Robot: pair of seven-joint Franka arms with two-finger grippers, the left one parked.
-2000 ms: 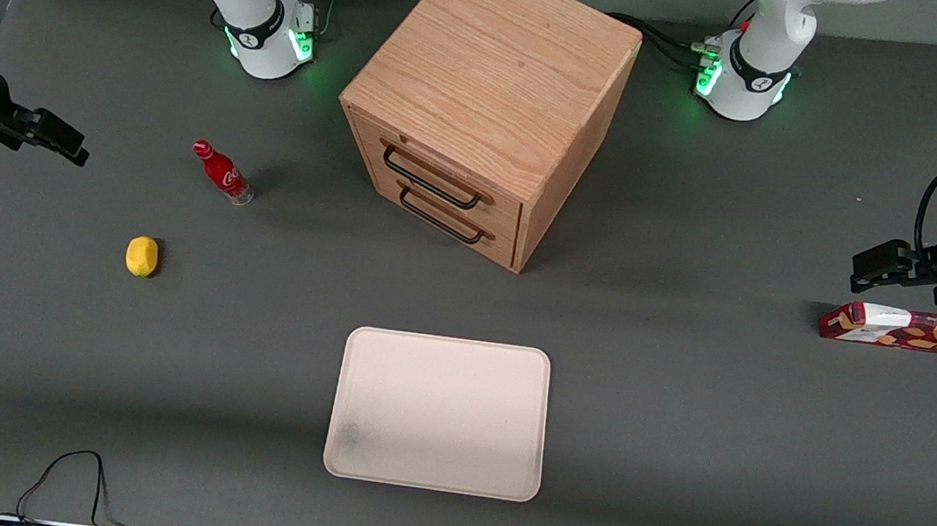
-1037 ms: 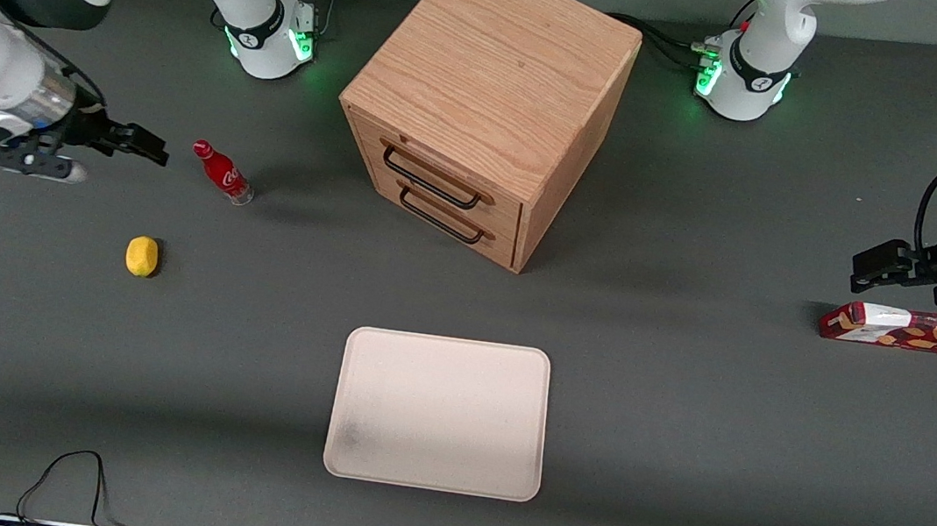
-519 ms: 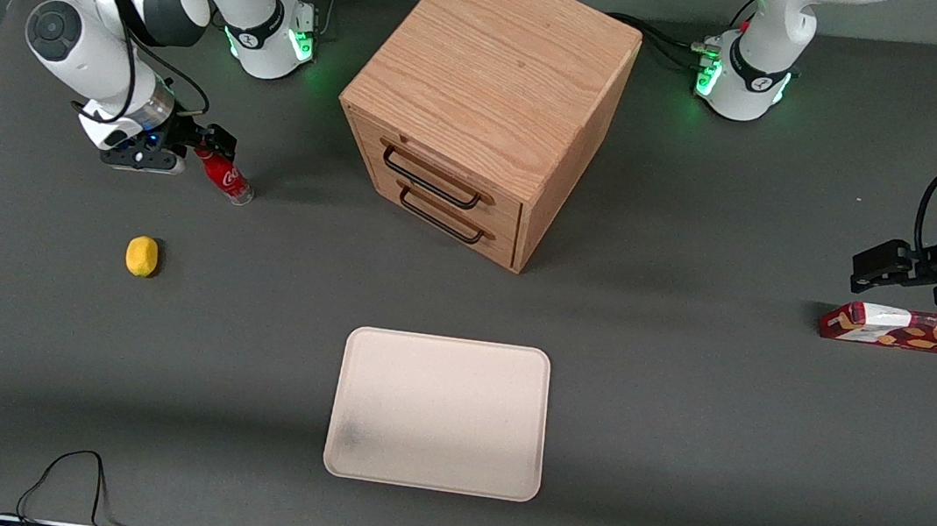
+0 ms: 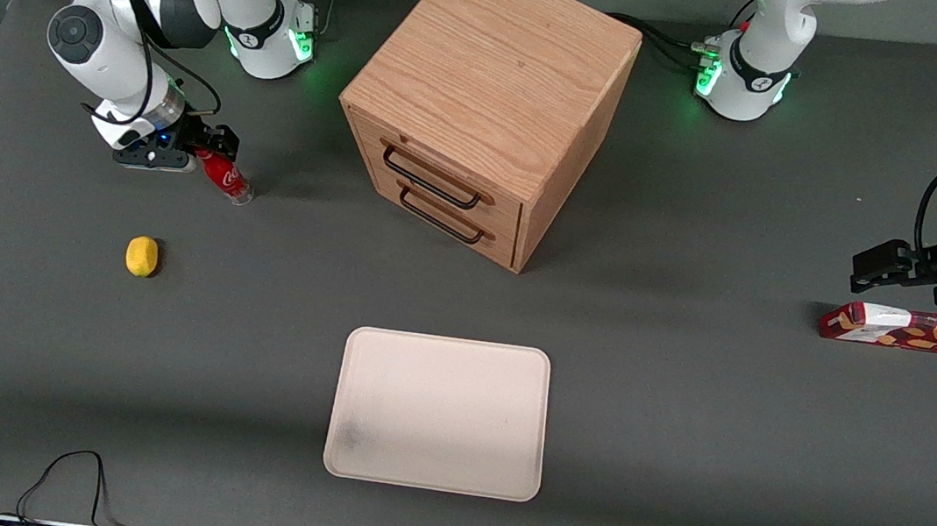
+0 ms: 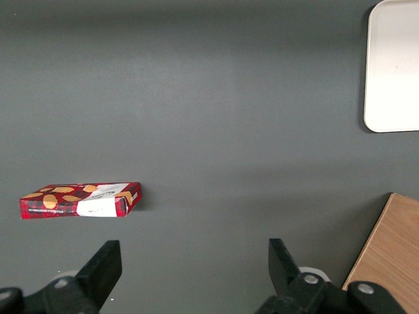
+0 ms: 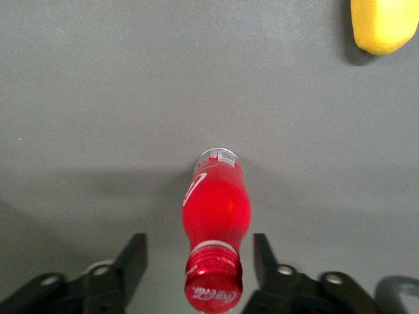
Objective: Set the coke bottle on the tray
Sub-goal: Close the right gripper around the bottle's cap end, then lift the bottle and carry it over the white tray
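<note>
The small red coke bottle [image 4: 228, 176] stands upright on the grey table, toward the working arm's end. My right gripper [image 4: 213, 143] is at its cap, open, with one finger on each side of the neck and not touching it. In the right wrist view the bottle [image 6: 216, 216] stands between the two spread fingers [image 6: 134, 258], cap toward the camera, and the gripper [image 6: 200, 261] is empty. The pale cream-pink tray [image 4: 439, 412] lies flat near the front camera, in front of the cabinet, with nothing on it.
A wooden two-drawer cabinet [image 4: 486, 106] stands mid-table. A yellow lemon [image 4: 141, 256] lies nearer the front camera than the bottle, and shows in the right wrist view [image 6: 383, 25]. A red snack box [image 4: 885, 326] lies toward the parked arm's end.
My right arm swung in from the table's edge to the bottle and lowered its open fingers around the cap. The bottle, lemon and tray have not moved.
</note>
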